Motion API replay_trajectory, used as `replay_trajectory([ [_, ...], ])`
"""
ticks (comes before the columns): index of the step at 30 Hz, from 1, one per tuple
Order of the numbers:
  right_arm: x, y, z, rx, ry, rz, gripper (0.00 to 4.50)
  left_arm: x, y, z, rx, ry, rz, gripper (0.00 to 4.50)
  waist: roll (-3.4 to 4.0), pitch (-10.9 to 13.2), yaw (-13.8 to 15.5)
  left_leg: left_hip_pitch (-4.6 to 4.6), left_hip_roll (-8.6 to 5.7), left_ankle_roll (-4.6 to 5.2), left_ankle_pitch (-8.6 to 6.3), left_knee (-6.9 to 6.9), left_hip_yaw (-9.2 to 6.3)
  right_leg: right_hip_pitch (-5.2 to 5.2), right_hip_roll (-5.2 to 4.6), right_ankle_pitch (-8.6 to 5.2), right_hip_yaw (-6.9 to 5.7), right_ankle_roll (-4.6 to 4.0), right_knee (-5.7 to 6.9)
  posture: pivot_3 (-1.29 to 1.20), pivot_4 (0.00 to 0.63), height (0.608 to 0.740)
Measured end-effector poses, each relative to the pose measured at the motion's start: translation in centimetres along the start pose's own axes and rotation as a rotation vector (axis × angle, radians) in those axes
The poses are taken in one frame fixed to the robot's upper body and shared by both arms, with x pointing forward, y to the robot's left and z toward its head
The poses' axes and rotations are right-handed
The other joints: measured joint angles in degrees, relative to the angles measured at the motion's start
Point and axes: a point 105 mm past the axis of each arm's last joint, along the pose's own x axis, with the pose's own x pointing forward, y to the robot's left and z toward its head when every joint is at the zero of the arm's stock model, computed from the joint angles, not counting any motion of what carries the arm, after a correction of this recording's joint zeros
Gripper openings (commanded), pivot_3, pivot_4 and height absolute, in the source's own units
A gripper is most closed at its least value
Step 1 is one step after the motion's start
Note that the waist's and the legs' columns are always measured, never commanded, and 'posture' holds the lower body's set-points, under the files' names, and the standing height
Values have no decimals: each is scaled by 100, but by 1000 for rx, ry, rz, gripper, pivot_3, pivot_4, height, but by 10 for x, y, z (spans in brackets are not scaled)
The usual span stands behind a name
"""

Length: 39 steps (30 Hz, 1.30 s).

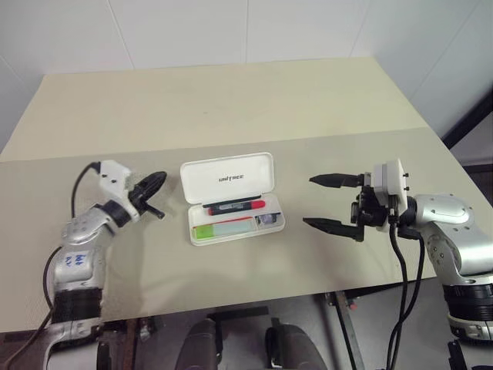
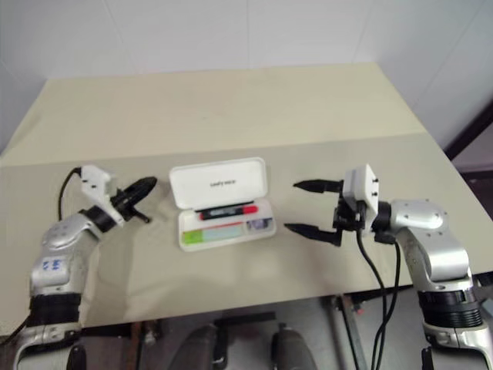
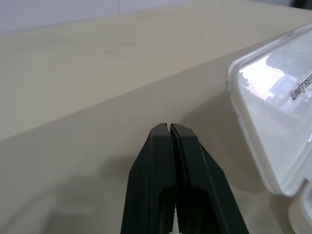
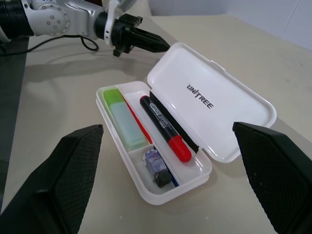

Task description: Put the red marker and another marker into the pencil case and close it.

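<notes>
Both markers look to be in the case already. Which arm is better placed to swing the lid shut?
Probably the left. The left gripper, jaws shut, sits right by the raised lid's edge of the pencil case and can push it over. The right gripper hangs open, farther off on the tray side.

Support surface: flat beige matte table [image 1: 231,108], a straight seam running across it side to side behind the case. Far edge meets a white wall.

Directly on the table: one white hard-plastic rectangular pencil case [image 1: 231,202] with rounded corners, lid hinged open and tilted back, "UNITREE" lettering on the lid. It sits between the two hands, near the left gripper [image 1: 156,185] and farther from the right gripper [image 1: 322,203]. A black cable [image 1: 77,189] from the left arm hangs above the tabletop beside that hand.
</notes>
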Motion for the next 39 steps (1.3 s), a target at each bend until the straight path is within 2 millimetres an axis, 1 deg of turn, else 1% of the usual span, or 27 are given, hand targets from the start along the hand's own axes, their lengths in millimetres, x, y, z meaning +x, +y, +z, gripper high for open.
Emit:
replay_trajectory([
  [2, 0, -1, 1, -3, 0, -11, 4500, 13, -7, -7, -21, 32, -28, 16, 0, 0, 0, 0, -1, 0, 0, 5, 1, 0, 0, 1, -10, 2, 3, 0, 150, 740],
  [4, 0, -1, 1, -5, 0, -18, 4500, 21, -13, -11, -37, 46, -57, 16, 0, 0, -9, 0, 0, -2, 1, 8, 4, 0, 0, 2, -17, 3, 3, 0, 150, 740],
  [6, 0, -2, 0, -5, 3, -26, 4500, 29, -20, -8, -44, 40, -93, 16, -1, 1, -15, 0, 0, -9, 5, 8, 4, -2, 1, 2, -20, 4, 4, 0, 150, 740],
  [9, 0, -1, -1, -4, 5, -36, 4500, 32, -25, -1, -34, 6, -147, 16, -1, 1, -14, 0, 2, -24, 14, 6, 5, -3, 2, 2, -21, 4, 3, 0, 150, 740],
  [13, 1, 4, -1, -7, 7, -42, 4500, 23, -28, 4, -23, -25, -224, 16, -1, 1, -11, -1, 1, -25, 14, 5, 6, -2, 1, 2, -21, 3, 0, 0, 150, 740],
  [18, 0, 6, -3, 0, 10, -57, 4500, 1, -18, 3, 47, -3, -286, 16, -1, 1, -12, 0, 2, -11, 6, 4, 5, -3, 1, 2, -19, 3, 2, 0, 150, 740],
  [21, 1, 5, -2, -4, 9, -62, 4500, -3, -19, 7, 89, -14, -323, 16, -1, 1, -4, 0, 2, -5, 3, 5, 3, 0, -2, 3, -14, 1, 2, 0, 150, 740],
  [24, 2, 6, -1, -9, 5, -63, 4500, -5, -23, 12, 138, -34, -385, 16, -1, 1, 16, -1, 1, -4, 2, 5, 0, 1, -3, 3, -10, 1, -1, 0, 150, 740],
  [27, 2, 6, -1, -9, 4, -67, 4500, 0, -34, 26, 176, -77, -461, 16, -1, 1, 36, -4, 1, -4, 2, 5, 0, 1, -2, 3, -12, 1, -2, 0, 150, 740],
  [29, 2, 5, -1, -8, 4, -68, 4500, 2, -46, 35, 192, -116, -521, 16, -1, 1, 29, -4, 1, -6, 3, 5, 3, 0, -2, 3, -13, 1, -3, 0, 150, 740],
  [33, 2, 5, -1, -5, 5, -69, 4500, 2, -65, 39, 209, -136, -629, 16, -1, 1, 6, -4, 1, -7, 4, 4, 3, 0, 0, 3, -14, 1, -3, 0, 150, 740],
  [34, 2, 5, -1, -4, 5, -70, 4500, -1, -71, 38, 220, -126, -672, 16, -1, 1, -9, -4, 1, -7, 4, 4, 5, -2, 1, 3, -14, 2, -2, 0, 150, 740],
  [37, 2, 5, -2, -3, 6, -74, 4500, -17, -96, 21, 238, -5, -871, 16, 0, 1, -34, 1, 3, -15, 8, -3, 16, -5, 3, 3, -11, 1, -1, 0, 150, 740],
  [39, 2, 4, -2, -3, 6, -81, 4500, -24, -105, 12, 206, 58, -939, 16, 0, 2, -21, 0, 4, -6, 4, -3, 10, -6, 3, 2, -1, 1, -1, 0, 150, 740],
])
